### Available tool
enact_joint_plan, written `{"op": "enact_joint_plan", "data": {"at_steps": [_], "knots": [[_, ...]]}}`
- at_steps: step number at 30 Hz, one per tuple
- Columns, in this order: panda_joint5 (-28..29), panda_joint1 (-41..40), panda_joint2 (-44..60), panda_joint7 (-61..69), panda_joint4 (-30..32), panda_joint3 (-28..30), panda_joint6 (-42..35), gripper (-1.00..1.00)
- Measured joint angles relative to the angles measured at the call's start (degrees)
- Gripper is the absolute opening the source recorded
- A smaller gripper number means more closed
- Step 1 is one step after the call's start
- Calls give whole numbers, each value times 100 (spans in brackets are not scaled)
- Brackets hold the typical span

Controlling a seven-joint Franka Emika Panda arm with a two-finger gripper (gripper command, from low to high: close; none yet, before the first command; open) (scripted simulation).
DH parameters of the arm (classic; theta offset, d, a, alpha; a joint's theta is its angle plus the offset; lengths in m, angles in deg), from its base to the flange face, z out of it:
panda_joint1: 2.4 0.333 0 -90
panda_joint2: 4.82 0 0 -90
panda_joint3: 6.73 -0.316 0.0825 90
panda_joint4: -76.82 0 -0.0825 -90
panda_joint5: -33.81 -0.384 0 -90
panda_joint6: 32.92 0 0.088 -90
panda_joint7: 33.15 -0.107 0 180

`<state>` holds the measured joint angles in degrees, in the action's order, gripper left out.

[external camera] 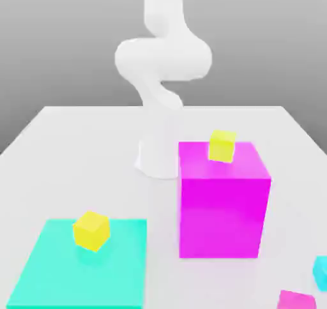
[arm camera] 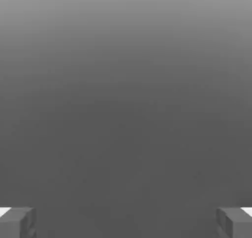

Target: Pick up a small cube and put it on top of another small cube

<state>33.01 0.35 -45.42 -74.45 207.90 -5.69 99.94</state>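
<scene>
Fingers [arm camera: 19, 222]: spread wide, nothing between them.
Pink cube [external camera: 296, 299]: on the table [external camera: 76, 148], near right corner, beside a cyan cube [external camera: 321, 271].

A: Colours? The large plain magenta block [external camera: 223, 205], the flat turquoise mat [external camera: 64, 269].
B: Two small yellow cubes [external camera: 91, 230] [external camera: 222, 145], a small magenta cube [external camera: 296, 299], a white table [external camera: 76, 154], a white arm [external camera: 163, 59].

Large magenta block [external camera: 222, 209] on white table [external camera: 76, 148]; teal mat [external camera: 45, 269] at exterior view's left.
</scene>
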Motion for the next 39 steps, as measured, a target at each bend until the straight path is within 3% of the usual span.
{"op": "enact_joint_plan", "data": {"at_steps": [9,19,31,35,36,39], "knots": [[-364,885,1909,1703,-252,274,399,0],[-637,1491,3982,3471,-526,128,838,0],[38,1927,6400,4886,-839,-153,1433,0],[136,1971,7230,4947,-1000,-154,1999,0],[140,1972,7353,4949,-1025,-153,2093,-100],[138,1972,7352,4951,-1025,-153,2088,-100]]}}
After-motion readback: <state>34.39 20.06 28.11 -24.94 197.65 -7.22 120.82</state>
